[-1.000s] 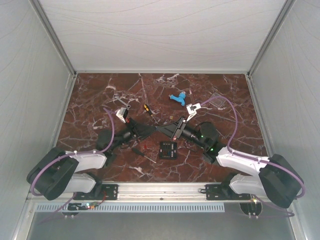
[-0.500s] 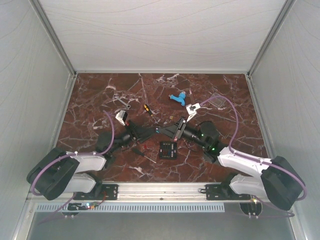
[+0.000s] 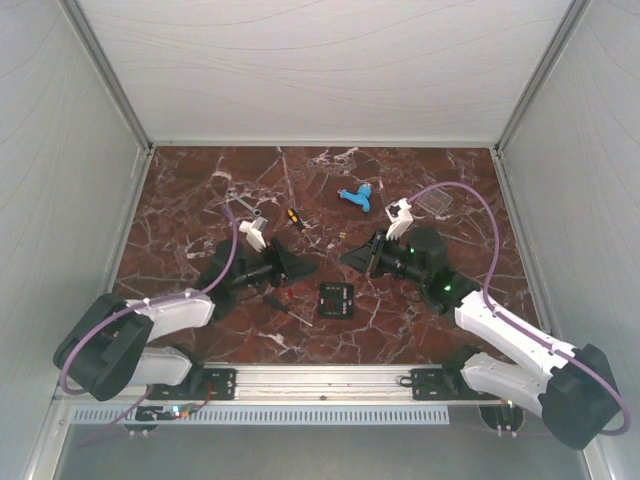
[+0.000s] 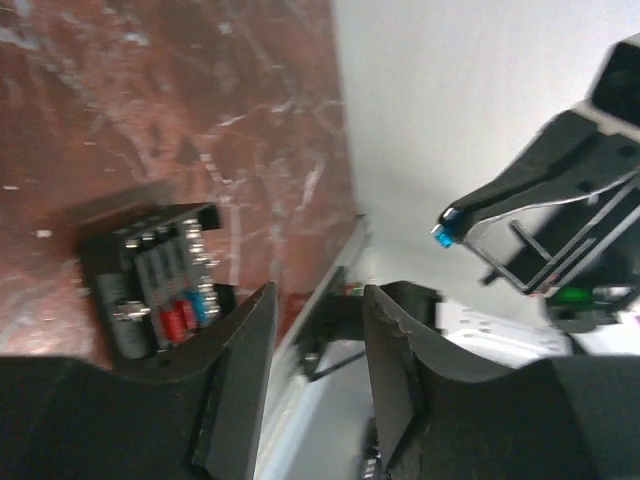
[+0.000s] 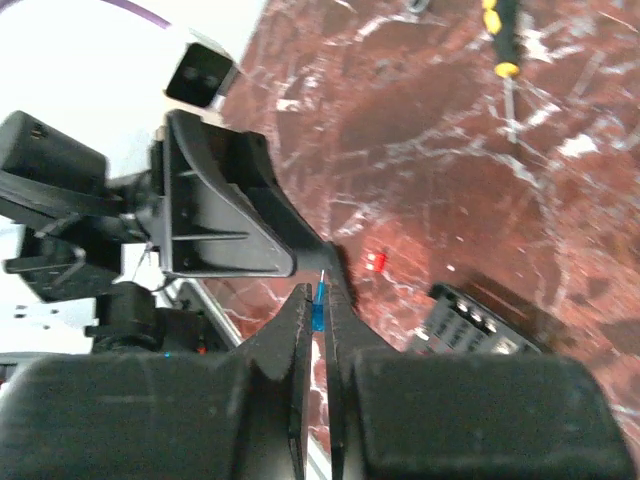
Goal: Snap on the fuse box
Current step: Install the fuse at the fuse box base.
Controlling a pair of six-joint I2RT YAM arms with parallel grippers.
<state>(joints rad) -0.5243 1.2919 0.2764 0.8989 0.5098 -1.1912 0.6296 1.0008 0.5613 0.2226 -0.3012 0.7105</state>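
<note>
Red-brown marbled tabletop [image 3: 180, 200] fills the floor between pale walls. On the left, the left gripper [image 3: 298, 266] hangs low over it, jaws spread and holding nothing. Just right of it and nearer the front edge, the small square black plastic fuse box [image 3: 336, 300] sits uncovered on the marble, red and blue bits showing inside. Beyond the box, the right gripper [image 3: 350, 257] faces the left one, pinched tight on a small blue plastic bit [image 5: 318, 298]. Far right, well apart from the box, lies the clear square plastic cover [image 3: 437, 203].
</note>
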